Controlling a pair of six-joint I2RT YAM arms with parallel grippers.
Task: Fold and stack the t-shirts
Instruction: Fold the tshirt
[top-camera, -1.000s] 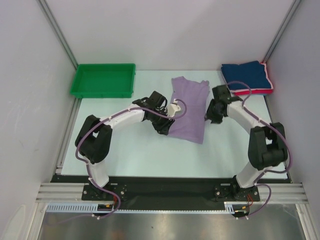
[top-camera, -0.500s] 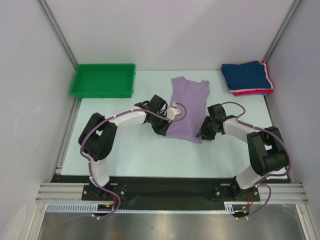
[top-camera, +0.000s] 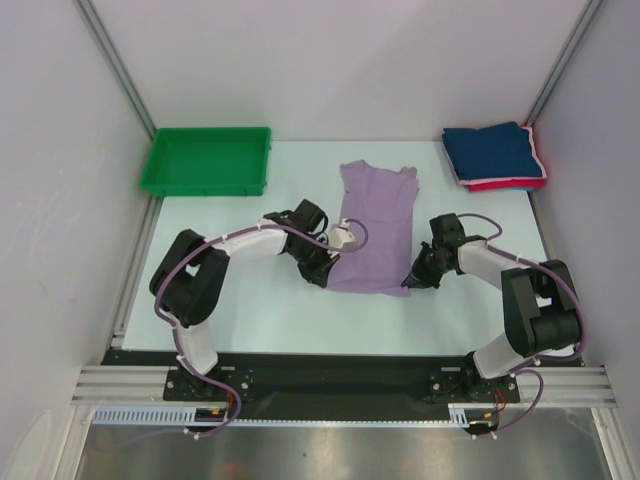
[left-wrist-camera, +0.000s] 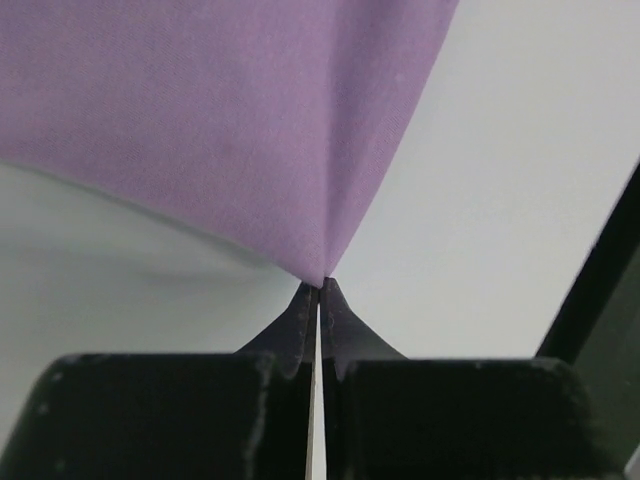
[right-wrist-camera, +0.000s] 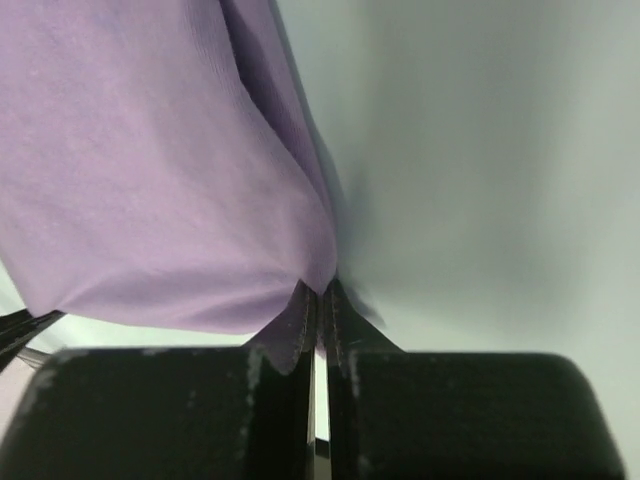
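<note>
Top: lavender t-shirt (top-camera: 375, 215) lies mid-surface (top-camera: 250, 310), with its near corners pinched. Left claw (top-camera: 327, 274) has the left corner, right claw (top-camera: 409, 283) the right. Navy t-shirt (top-camera: 490, 150) sits folded on pink-red t-shirt (top-camera: 512, 184) at the far right.
Left wrist: left claw (left-wrist-camera: 320, 290) clenched on a lavender corner.
Right wrist: right claw (right-wrist-camera: 322, 292) clenched on the lavender edge, cloth creased above it.

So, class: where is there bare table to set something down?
Bare table lies along the near edge and between the lavender shirt and the green tray. Crowded: the shirt's near corners, pinched by the left gripper and right gripper, and the folded stack far right.
</note>
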